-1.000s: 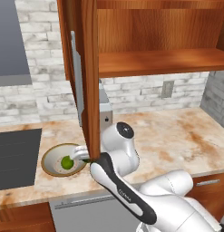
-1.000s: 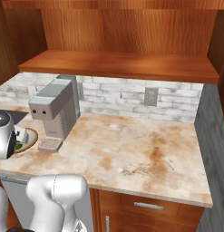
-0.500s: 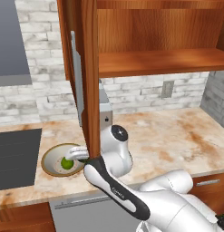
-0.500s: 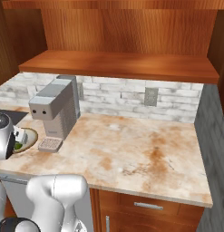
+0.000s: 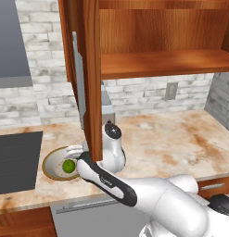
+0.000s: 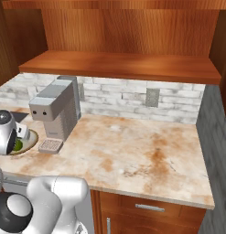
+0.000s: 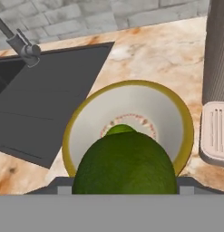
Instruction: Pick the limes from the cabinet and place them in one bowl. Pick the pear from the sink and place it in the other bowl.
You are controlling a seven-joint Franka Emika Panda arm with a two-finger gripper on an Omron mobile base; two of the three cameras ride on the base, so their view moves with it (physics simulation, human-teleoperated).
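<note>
Limes over the cream bowl — one held, one already inside.

Cabinet (image 5: 148, 51) stands open above the counter (image 6: 132, 151), sink (image 7: 36, 104) at ten o'clock of the cream bowl (image 7: 186, 131) in the hand view. The gripper (image 5: 79, 153) hangs over that bowl, fingers closed on a lime (image 7: 125, 165) (large and near the lens) — a second lime (image 5: 67, 165) rests in the bowl's middle. Coffee machine (image 6: 57, 107) stands just beside it at three o'clock.

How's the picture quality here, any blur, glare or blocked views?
Hand view: the held lime looms large and soft-edged, hiding part of the cream bowl. Left base view: the cabinet door blocks the scene's middle. Right base view: even, flat light, no glare.
</note>
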